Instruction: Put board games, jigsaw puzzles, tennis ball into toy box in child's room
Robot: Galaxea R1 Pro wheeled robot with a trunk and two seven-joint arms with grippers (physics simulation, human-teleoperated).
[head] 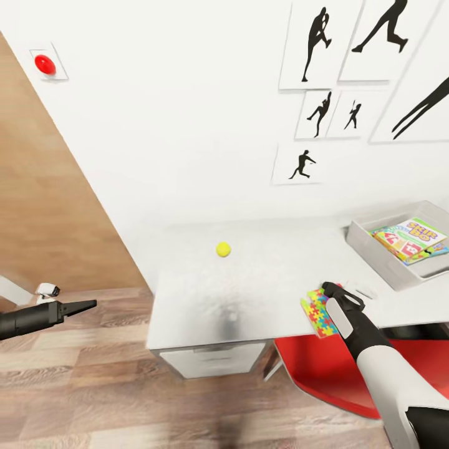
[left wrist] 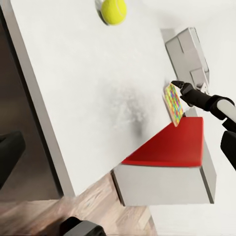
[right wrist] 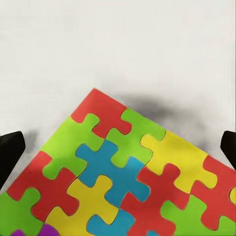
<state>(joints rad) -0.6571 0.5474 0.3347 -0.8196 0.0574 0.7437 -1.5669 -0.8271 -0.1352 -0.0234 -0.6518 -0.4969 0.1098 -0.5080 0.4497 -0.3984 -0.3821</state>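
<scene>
On the pale grey table point(head: 249, 293) lies a jigsaw puzzle point(head: 317, 312) point(left wrist: 174, 104) point(right wrist: 123, 177) near the front edge. My right gripper point(head: 333, 294) point(right wrist: 118, 147) hangs open just over it, one fingertip on each side. The tennis ball point(head: 223, 249) point(left wrist: 113, 11) rests alone further left on the table. At the right end stands the toy box point(head: 374, 252) point(left wrist: 189, 49), holding the SKIP-BO board game point(head: 416, 233) and other flat boxes. My left gripper point(head: 87, 305) is open over the floor, left of the table and holding nothing.
A red chair point(head: 324, 368) point(left wrist: 172, 147) is pushed in under the table below my right arm. The table's white drawer base point(head: 212, 360) stands to its left. Black silhouette pictures point(head: 321, 43) hang on the white wall. Wood-plank floor point(head: 93, 386) spreads to the left.
</scene>
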